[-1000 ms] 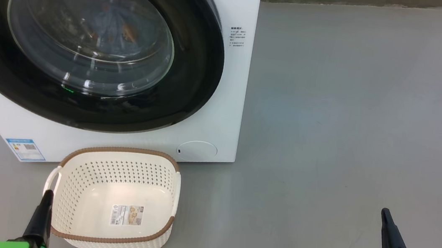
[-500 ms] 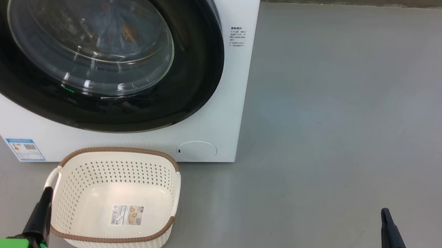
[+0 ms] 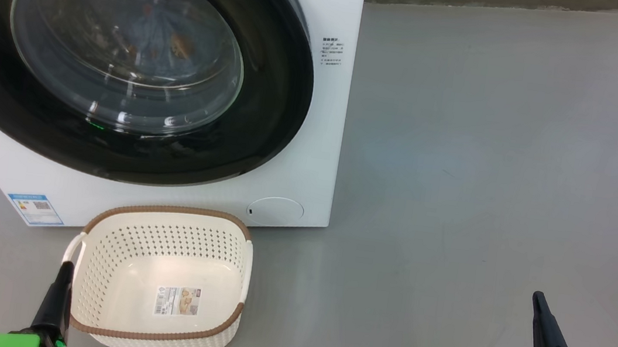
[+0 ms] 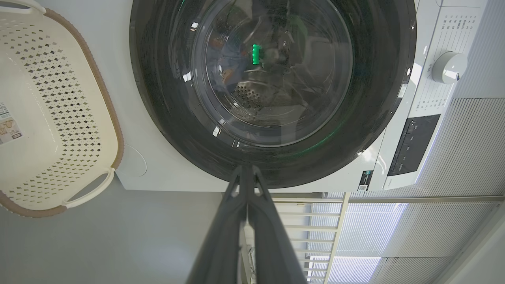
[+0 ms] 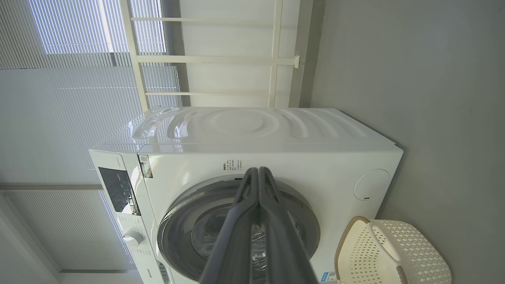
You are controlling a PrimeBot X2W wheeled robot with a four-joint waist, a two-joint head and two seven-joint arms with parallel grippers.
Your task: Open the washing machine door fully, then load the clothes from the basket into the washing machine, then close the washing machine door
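The left gripper [image 3: 66, 269] has its two dark fingers pressed together on nothing, and so does the right gripper [image 3: 537, 296]. Both sit low and back from the work, which reads as a resting pose rather than a reach. Just to the right of the left gripper's tip stands the basket [image 3: 169, 210], holding nothing but a label [image 3: 178, 301] on its bottom. Ahead of and above that gripper the washing machine door [image 3: 273, 104] lies shut against the washing machine [image 3: 322, 140]. The clothes [image 3: 154, 42] show as a blue patch with orange-brown marks behind the glass, so loading and closing look done. The right gripper has grey floor [image 3: 493, 161] ahead, with the machine well off to its left. Glare blurs the clothes, so their number can't be told; the head view cuts off the door's left and top, and whether the latch caught can't be seen
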